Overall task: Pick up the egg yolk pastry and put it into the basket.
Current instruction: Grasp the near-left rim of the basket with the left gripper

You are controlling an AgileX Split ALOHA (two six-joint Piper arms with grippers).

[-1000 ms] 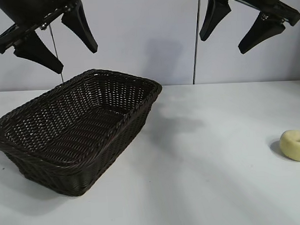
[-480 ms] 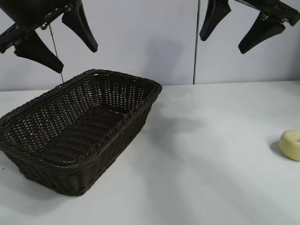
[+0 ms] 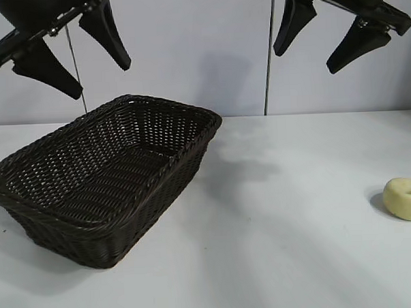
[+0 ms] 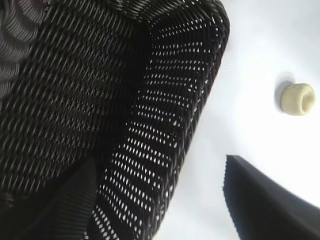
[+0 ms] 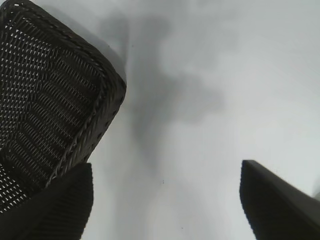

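- Nothing of the task had been carried out: the egg yolk pastry (image 3: 405, 198) lay on the white tabletop (image 3: 284, 225) at the right edge of the exterior view, well apart from the basket (image 3: 101, 175) and touched by neither arm.
- The basket stood on the left part of the tabletop with nothing in it, as far as its woven floor showed.
- The left gripper (image 3: 70, 49) hung high above the basket's right side, its jaws spread with nothing between them.
- The right gripper (image 3: 328, 36) hung high above the tabletop, to the left of the pastry, its jaws also spread and holding nothing.
- Every step was left to do, by my reading: reach down to the pastry, close on it, lift, carry it across and release it into the basket; the right arm looked the better placed for that.
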